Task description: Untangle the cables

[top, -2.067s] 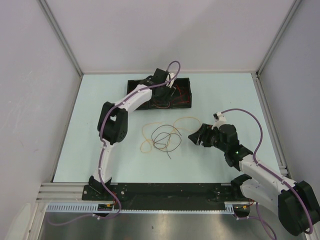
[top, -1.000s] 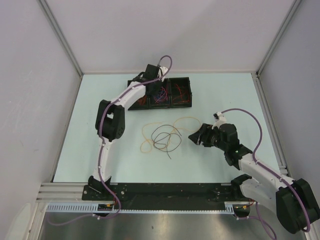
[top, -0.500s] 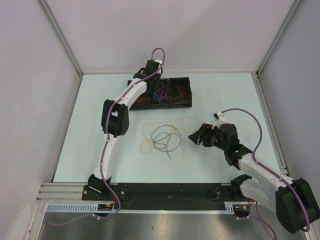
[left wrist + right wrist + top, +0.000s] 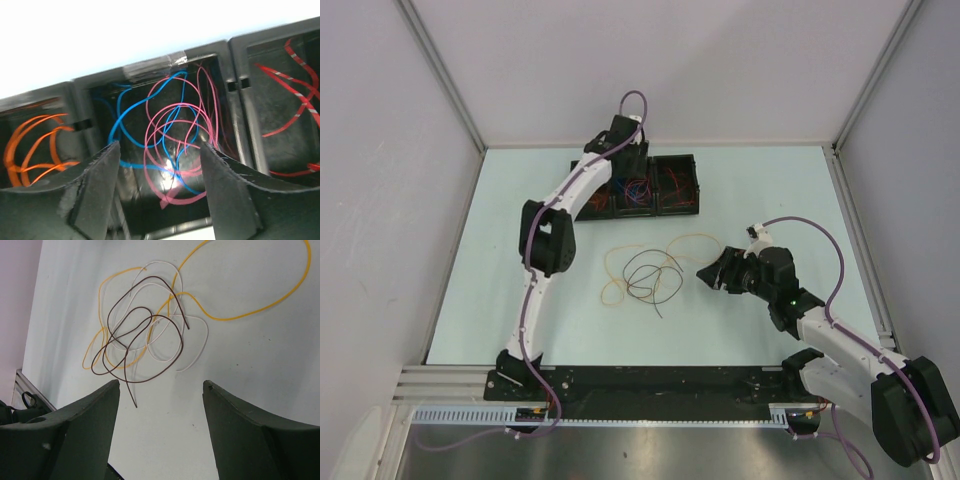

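Pale desk (image 4: 770,200), centre: three cables (image 4: 142,330) tangled, one yellow, one dark, one white.
Left gripper (image 4: 159,149) gapes empty over the middle bin of the far-edge tray (image 4: 698,190); right gripper (image 4: 161,387) gapes beside the tangle.

The left gripper (image 4: 159,146) has fingers (image 4: 95,185) of black plastic, matt and coarse-grained, with ragged edges. Between its jaws the floor of the black tray (image 4: 239,115) is smooth plastic, glossy enough to throw back a bright spot of light. Just beyond the jaws a strip of shiny clear tape (image 4: 155,66) lies on the rim. The blue cable (image 4: 140,166), pink cable (image 4: 172,200), orange cables (image 4: 45,167) and red cables (image 4: 285,77) have smooth, faintly shiny sheaths. The right gripper (image 4: 160,383) has dark, matt, smooth fingers (image 4: 75,440). Beyond its jaws lie smooth-sheathed yellow cable (image 4: 235,319), white cable (image 4: 206,335) and brown cable (image 4: 150,277) on the pale, smooth, matt table (image 4: 260,390).
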You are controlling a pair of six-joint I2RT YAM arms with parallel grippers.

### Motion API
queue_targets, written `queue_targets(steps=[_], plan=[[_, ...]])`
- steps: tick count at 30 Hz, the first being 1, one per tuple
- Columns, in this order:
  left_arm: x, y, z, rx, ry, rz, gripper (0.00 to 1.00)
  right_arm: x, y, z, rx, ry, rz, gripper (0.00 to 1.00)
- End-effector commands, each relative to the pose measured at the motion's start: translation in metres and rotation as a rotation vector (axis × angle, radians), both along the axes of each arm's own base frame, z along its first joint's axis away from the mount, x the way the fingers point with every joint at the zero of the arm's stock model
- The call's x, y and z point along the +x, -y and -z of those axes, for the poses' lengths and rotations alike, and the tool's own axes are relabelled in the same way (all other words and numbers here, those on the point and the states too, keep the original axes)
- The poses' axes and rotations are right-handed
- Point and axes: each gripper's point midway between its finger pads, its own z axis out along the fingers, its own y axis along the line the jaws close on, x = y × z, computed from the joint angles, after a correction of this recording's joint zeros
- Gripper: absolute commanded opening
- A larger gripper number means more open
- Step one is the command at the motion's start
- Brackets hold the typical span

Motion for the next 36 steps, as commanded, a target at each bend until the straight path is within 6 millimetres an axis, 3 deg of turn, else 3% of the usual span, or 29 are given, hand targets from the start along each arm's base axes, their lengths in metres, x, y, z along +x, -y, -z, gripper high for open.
queue_targets(steps=[1,2,5,6,8,10,11,12,13,14,16,19,20,25,26,28,31,36], plan=[[0.001,-0.003,-0.12,-0.084,0.192,-0.029,0.72,0.003,-0.001,-0.009,0.026,0.031,0.001,0.72],[-0.003,-0.003,-0.132,-0.095,0.204,-0.026,0.72,0.003,-0.001,-0.008,0.026,0.031,0.001,0.72],[-0.012,-0.005,-0.141,-0.102,0.199,-0.027,0.74,0.003,-0.001,-0.01,0.028,0.036,0.001,0.72],[-0.016,-0.008,-0.154,-0.105,0.216,-0.029,0.74,0.002,-0.001,-0.009,0.028,0.036,0.001,0.72],[-0.027,-0.012,-0.151,-0.089,0.192,-0.033,0.74,0.002,-0.001,-0.01,0.03,0.038,-0.001,0.72],[-0.042,-0.017,-0.164,-0.089,0.202,-0.038,0.74,0.002,-0.001,-0.011,0.032,0.044,-0.001,0.72],[-0.053,-0.018,-0.142,-0.068,0.157,-0.033,0.74,0.001,-0.001,-0.01,0.032,0.044,-0.002,0.72],[-0.062,-0.019,-0.137,-0.063,0.146,-0.03,0.74,0.001,0.0,-0.011,0.034,0.046,0.001,0.72],[-0.076,-0.023,-0.155,-0.082,0.175,-0.032,0.75,0.001,0.0,-0.012,0.035,0.049,0.001,0.72],[-0.091,-0.023,-0.125,-0.063,0.124,-0.026,0.75,0.0,-0.001,-0.012,0.037,0.051,0.0,0.72],[-0.121,-0.028,-0.109,-0.072,0.094,-0.032,0.75,0.0,0.0,-0.013,0.04,0.054,0.0,0.72],[-0.155,-0.023,-0.093,-0.095,0.059,-0.022,0.75,0.0,0.0,-0.012,0.041,0.054,-0.001,0.72],[-0.175,-0.02,-0.084,-0.091,0.043,-0.001,0.75,-0.001,-0.001,-0.012,0.041,0.052,-0.004,0.72],[-0.226,-0.009,-0.05,-0.08,-0.035,0.031,0.74,-0.001,-0.001,-0.012,0.041,0.053,-0.008,0.72],[-0.24,-0.006,-0.035,-0.069,-0.061,0.049,0.74,-0.001,-0.002,-0.013,0.042,0.056,-0.011,0.72],[-0.254,-0.005,-0.027,-0.085,-0.077,0.047,0.74,-0.001,-0.001,-0.013,0.041,0.057,-0.01,0.72],[-0.274,-0.007,0.002,-0.104,-0.123,0.052,0.71,-0.001,-0.001,-0.013,0.042,0.057,-0.01,0.72],[-0.278,-0.006,0.02,-0.113,-0.14,0.055,0.66,-0.001,-0.002,-0.011,0.044,0.051,-0.018,0.72]])
